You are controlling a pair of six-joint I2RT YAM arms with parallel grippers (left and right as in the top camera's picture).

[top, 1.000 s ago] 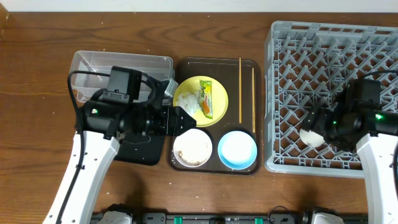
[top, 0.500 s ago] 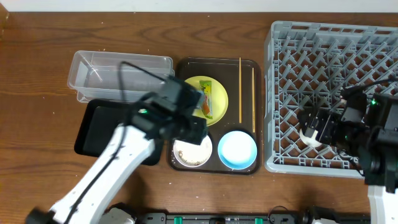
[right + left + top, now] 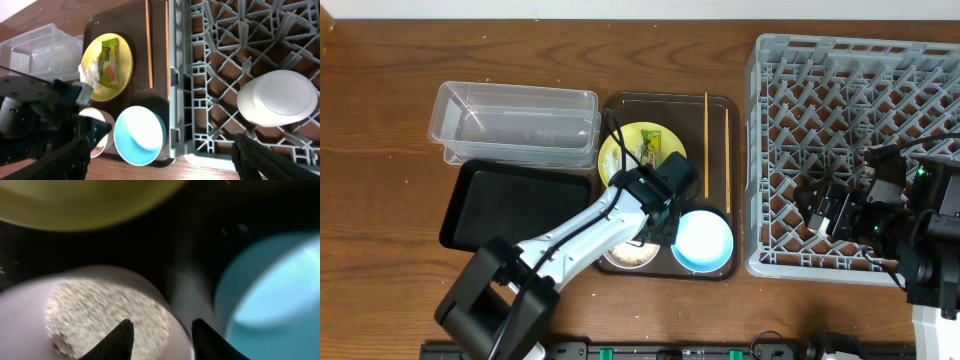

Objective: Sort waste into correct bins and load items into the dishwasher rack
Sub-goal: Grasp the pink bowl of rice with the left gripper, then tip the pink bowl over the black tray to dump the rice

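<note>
My left gripper (image 3: 162, 340) is open low over the brown serving tray, its fingers astride the right rim of the small white bowl (image 3: 100, 310), which holds rice scraps; the overhead view shows it (image 3: 655, 225) at that bowl (image 3: 625, 255). The light blue bowl (image 3: 702, 240) sits right beside it. The yellow plate (image 3: 638, 160) carries the green-yellow wrapper (image 3: 653, 150) and the white tissue (image 3: 89, 72). Two chopsticks (image 3: 706, 145) lie on the tray's right side. My right gripper (image 3: 165, 160) is wide open and empty above the grey rack (image 3: 860, 100), where a second white bowl (image 3: 277, 97) lies upside down.
The clear tub (image 3: 515, 125) stands at the back left with the black tray (image 3: 510, 205) in front of it. The brown serving tray (image 3: 620, 105) lies between them and the rack. The rack fills the right of the table.
My left arm has come down to the white bowl with rice. My right gripper has risen away from the white bowl in the rack.
</note>
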